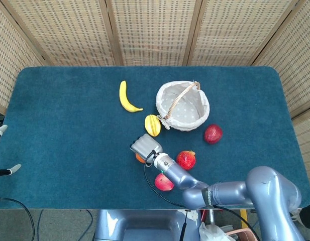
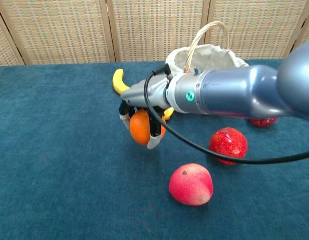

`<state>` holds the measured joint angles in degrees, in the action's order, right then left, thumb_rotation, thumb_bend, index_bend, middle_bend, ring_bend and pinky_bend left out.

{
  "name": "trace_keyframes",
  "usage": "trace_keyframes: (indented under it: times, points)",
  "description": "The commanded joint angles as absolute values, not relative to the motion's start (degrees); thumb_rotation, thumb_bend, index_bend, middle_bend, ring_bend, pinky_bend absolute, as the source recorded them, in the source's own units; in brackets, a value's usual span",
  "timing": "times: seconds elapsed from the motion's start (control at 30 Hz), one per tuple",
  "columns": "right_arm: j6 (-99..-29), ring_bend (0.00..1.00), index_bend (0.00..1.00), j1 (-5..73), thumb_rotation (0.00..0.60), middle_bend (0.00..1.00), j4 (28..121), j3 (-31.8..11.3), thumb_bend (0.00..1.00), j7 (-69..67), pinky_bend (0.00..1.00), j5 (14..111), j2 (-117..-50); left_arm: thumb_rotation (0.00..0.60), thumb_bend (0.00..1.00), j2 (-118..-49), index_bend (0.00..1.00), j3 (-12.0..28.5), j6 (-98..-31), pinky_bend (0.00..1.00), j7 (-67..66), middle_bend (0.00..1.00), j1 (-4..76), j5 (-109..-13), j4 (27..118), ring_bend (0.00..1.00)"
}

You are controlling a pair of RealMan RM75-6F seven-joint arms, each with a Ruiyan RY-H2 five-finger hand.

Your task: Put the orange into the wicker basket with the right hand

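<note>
My right hand (image 2: 144,107) grips the orange (image 2: 142,127) from above and holds it a little off the blue table. In the head view the right hand (image 1: 145,146) covers most of the orange (image 1: 139,158), which shows as an orange sliver under it. The wicker basket (image 1: 182,106), lined with pale cloth and with an arched handle, stands beyond the hand to the right; in the chest view the basket (image 2: 209,55) rises behind my forearm. At the far left edge part of my left hand (image 1: 1,150) shows, holding nothing.
A banana (image 1: 126,97) and a yellow fruit (image 1: 152,125) lie left of the basket. Three red fruits lie close by: one (image 2: 191,183) near the front edge, one (image 2: 228,145) under my forearm, one (image 1: 213,133) right of the basket.
</note>
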<state>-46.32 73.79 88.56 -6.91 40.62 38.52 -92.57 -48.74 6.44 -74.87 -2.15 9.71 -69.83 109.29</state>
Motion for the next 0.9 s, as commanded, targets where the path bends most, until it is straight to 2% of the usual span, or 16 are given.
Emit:
trace_keyframes:
  times: [0.03, 0.17, 0.33, 0.5, 0.67, 0.9]
  points:
    - [-52.7, 0.34, 0.47, 66.2, 0.600, 0.43, 100.4, -10.2, 0.34, 29.1, 0.61, 52.6, -80.7, 0.600, 0.02, -48.8, 0.00, 6.4, -75.0, 0.00, -2.2, 0.00, 9.7, -70.0, 109.4, 0.00]
    - [-56.4, 0.34, 0.47, 59.9, 0.600, 0.44, 106.0, -11.2, 0.34, 20.5, 0.61, 59.5, -70.0, 0.600, 0.02, -48.9, 0.00, 6.0, -75.1, 0.00, -2.7, 0.00, 9.7, -70.8, 109.9, 0.00]
    - [-56.4, 0.35, 0.47, 55.1, 0.600, 0.45, 103.5, -13.0, 0.35, 9.7, 0.62, 59.3, -64.5, 0.600, 0.02, -49.1, 0.00, 5.4, -75.9, 0.00, -3.5, 0.00, 9.3, -72.1, 110.6, 0.00]
    - [-51.0, 0.35, 0.47, 54.1, 0.600, 0.45, 94.3, -14.2, 0.36, 1.7, 0.62, 54.3, -66.3, 0.600, 0.02, -49.3, 0.00, 5.4, -76.5, 0.00, -3.7, 0.00, 9.1, -72.1, 110.8, 0.00]
    - [-45.8, 0.35, 0.47, 55.5, 0.600, 0.45, 85.8, -14.5, 0.36, -0.4, 0.62, 50.5, -71.8, 0.600, 0.02, -49.1, 0.00, 5.5, -75.9, 0.00, -3.4, 0.00, 9.5, -71.9, 110.6, 0.00]
    - [-41.7, 0.35, 0.47, 57.4, 0.600, 0.46, 79.2, -16.0, 0.36, -1.5, 0.62, 46.7, -76.8, 0.600, 0.02, -48.6, 0.00, 6.0, -75.3, 0.00, -1.8, 0.00, 9.6, -70.5, 109.9, 0.00]
